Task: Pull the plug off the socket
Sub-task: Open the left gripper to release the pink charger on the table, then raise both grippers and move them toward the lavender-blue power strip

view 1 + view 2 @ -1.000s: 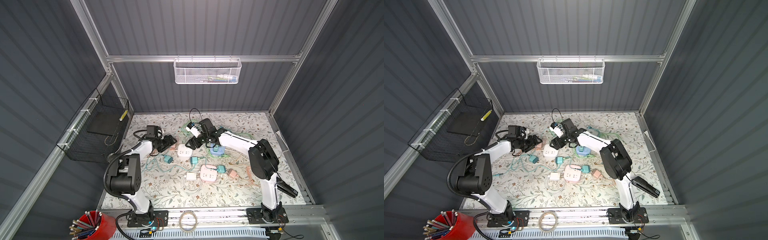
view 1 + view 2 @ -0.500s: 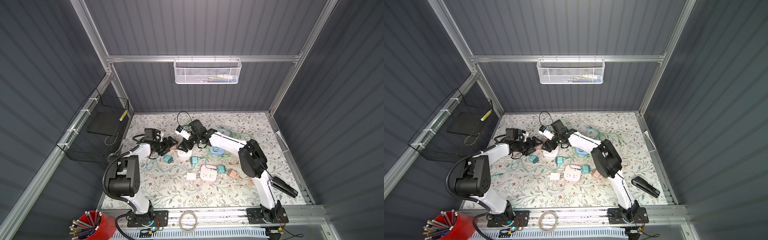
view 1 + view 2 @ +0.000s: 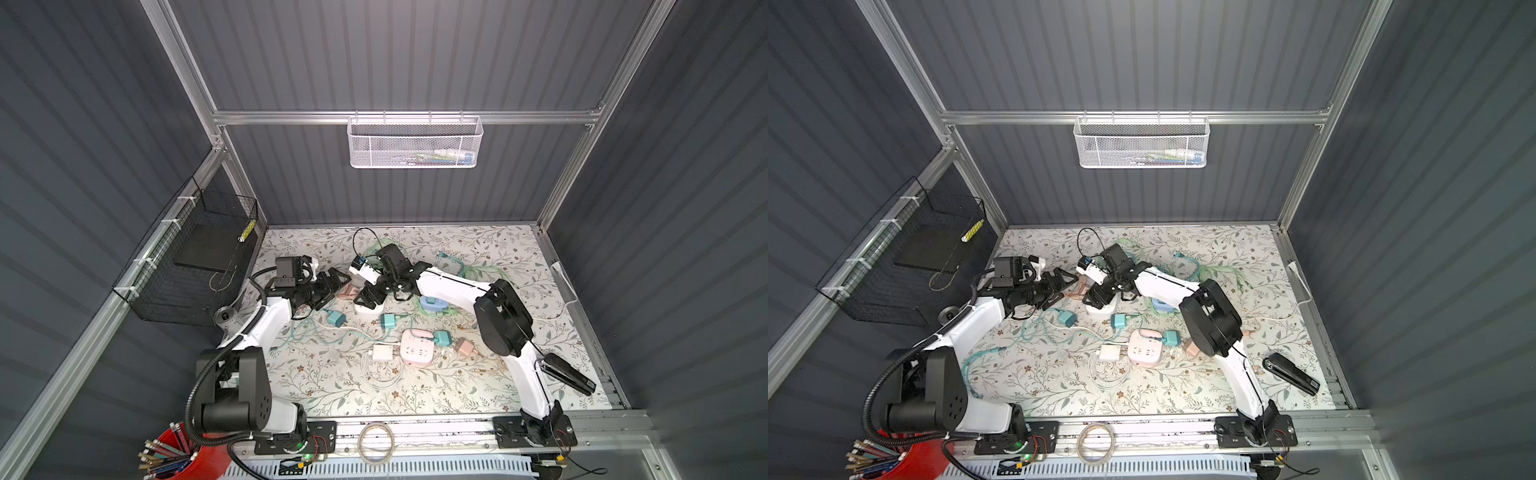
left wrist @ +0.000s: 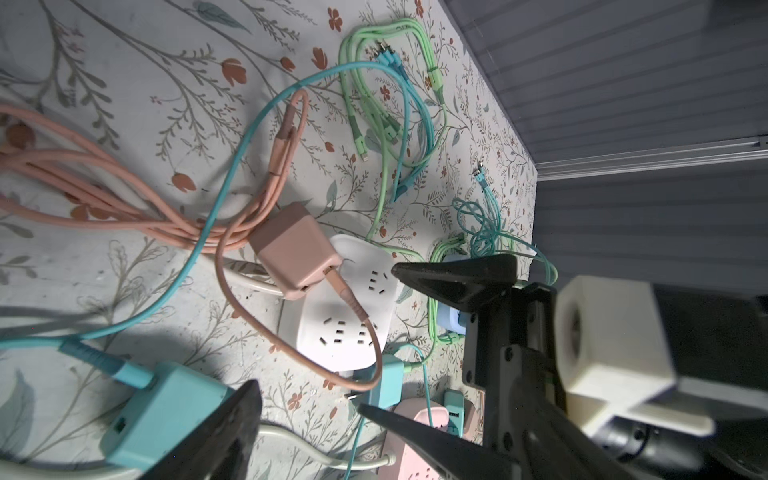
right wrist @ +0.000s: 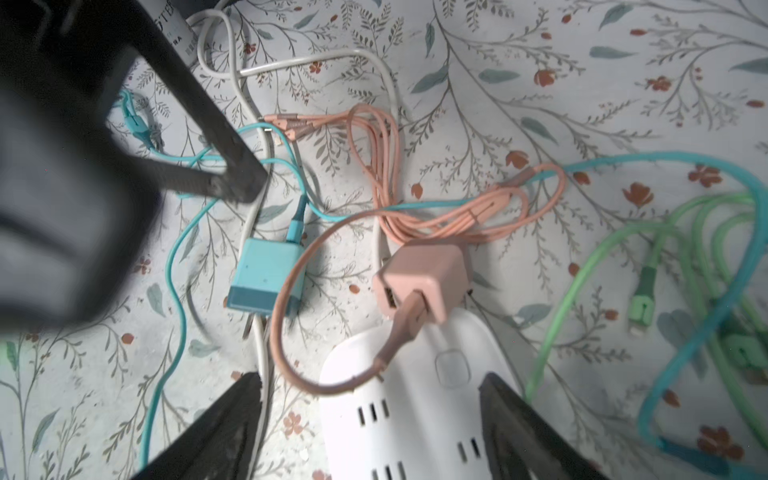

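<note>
A pink plug (image 4: 293,253) (image 5: 424,278) with a pink cable lies tilted against the end of the white socket (image 4: 345,320) (image 5: 415,407); whether its prongs sit in the socket cannot be told. My left gripper (image 4: 307,397) is open and holds nothing, just left of the plug (image 3: 348,291) in both top views (image 3: 1077,289). My right gripper (image 5: 370,380) is open, its fingers straddling the white socket (image 3: 368,309), apart from the plug. The two grippers, left (image 3: 338,282) and right (image 3: 370,296), face each other closely.
Loose teal plugs (image 3: 336,318) (image 3: 389,321), a blue socket (image 3: 432,304), a pink socket (image 3: 417,347) and a white charger (image 3: 381,352) lie nearby among tangled cables. A black stapler (image 3: 567,373) is at the right, a wire basket (image 3: 195,266) on the left wall.
My right arm swung left from near the blue socket and came down over the white socket. The left gripper's jaws spread wider, close to the pink plug.
</note>
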{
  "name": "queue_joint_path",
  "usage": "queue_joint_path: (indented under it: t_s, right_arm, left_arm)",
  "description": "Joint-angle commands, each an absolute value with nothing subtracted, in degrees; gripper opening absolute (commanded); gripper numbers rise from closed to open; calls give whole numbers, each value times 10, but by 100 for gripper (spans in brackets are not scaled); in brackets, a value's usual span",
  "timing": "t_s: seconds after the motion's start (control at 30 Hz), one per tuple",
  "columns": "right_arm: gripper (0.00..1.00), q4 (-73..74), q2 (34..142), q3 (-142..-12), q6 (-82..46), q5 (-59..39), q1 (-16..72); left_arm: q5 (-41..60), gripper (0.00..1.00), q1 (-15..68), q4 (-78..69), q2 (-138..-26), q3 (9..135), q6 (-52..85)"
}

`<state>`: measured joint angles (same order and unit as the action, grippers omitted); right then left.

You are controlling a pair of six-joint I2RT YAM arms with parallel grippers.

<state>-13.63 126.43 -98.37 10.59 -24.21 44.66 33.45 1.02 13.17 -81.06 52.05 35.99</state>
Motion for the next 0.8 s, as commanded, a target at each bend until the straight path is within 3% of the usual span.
queue_joint_path:
  t_s: [0.0, 0.37, 0.6, 0.77]
  right_arm:
    - [82, -118, 1224, -948, 92, -246, 447]
    - [79, -80, 1104, -801, 40, -211, 444]
    - [74, -90, 1102, -776, 3, -174, 437]
    - [74, -81, 1100, -762, -24, -165, 430]
  left_arm:
    - [314, 92, 7, 170, -801, 536, 349]
    - [287, 86, 62, 172, -799, 558, 345]
    - [299, 77, 142, 134, -864, 591, 368]
    - [299, 77, 161, 106, -893, 597, 386]
